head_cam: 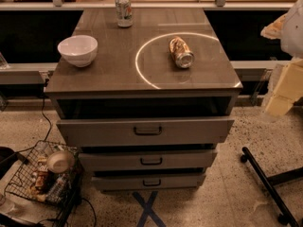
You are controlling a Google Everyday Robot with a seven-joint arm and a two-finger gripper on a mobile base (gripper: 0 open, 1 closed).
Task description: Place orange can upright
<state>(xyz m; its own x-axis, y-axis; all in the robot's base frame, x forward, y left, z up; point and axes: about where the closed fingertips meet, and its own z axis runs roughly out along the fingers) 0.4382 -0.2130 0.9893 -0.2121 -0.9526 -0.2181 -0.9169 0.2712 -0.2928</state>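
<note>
The orange can (181,52) lies on its side on the right half of the cabinet top (109,77), its silver end facing the front right, inside a bright ring of light. My gripper (283,92) is at the right edge of the view, beyond the cabinet's right side, well apart from the can and holding nothing that I can see.
A silver-white can (124,10) stands upright at the back of the top. A white bowl (77,50) sits at the left. Three drawers (147,130) stick out below. A wire basket (42,174) of items stands on the floor at left, and a black stand leg (265,178) at right.
</note>
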